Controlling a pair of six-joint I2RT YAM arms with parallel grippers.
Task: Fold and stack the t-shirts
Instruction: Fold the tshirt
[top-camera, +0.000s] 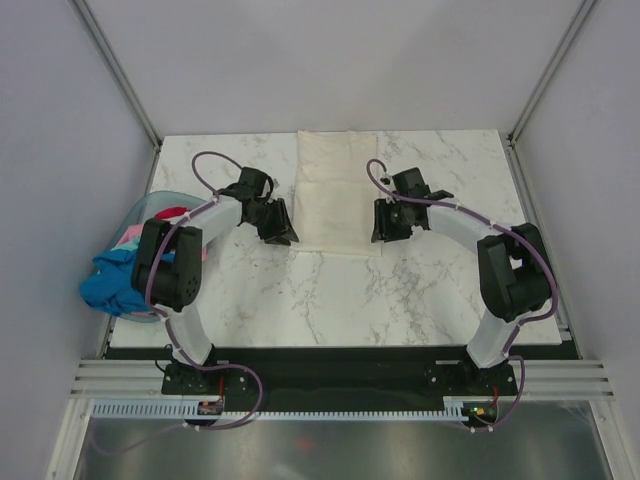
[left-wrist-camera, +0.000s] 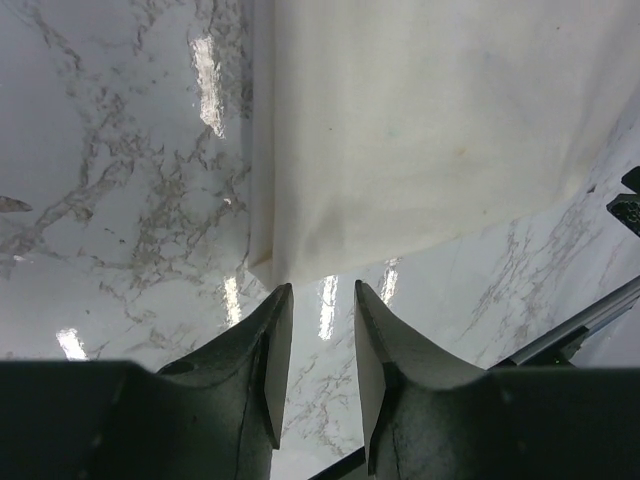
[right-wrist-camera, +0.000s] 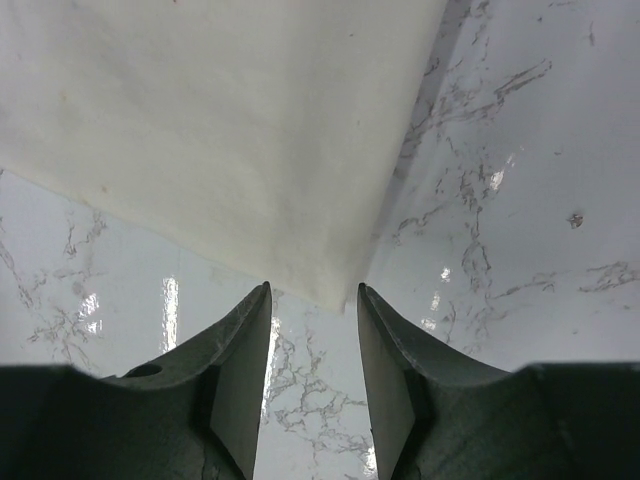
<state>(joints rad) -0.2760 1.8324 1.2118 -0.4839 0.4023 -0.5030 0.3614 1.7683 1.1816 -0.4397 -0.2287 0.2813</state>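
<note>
Shirt, cream (top-camera: 335, 190): folded to a long flat strip, mid-desk toward 12 o'clock, long axis 12 to 6. Soft matte cloth with faint creases and a straight near hem, lying on a glossy marble-look desk (top-camera: 250, 300).

Left gripper (left-wrist-camera: 323, 290) sits at the strip's 7 o'clock corner and right gripper (right-wrist-camera: 313, 290) at its 5 o'clock corner, equally near. Both sets of jaws are parted about halfway with nothing between them. Each corner lies just ahead of the fingertips, apart from them.

My guess is the next move is a pinch on both near corners, then a carry toward 12 to halve the strip. Thin edge flat on a slick top, so the tips may skid over it.

Basket (top-camera: 145, 208) sits at 9 o'clock, with a blue shirt (top-camera: 115, 285) spilling over it and a pink shirt (top-camera: 128, 238) peeking out.
</note>
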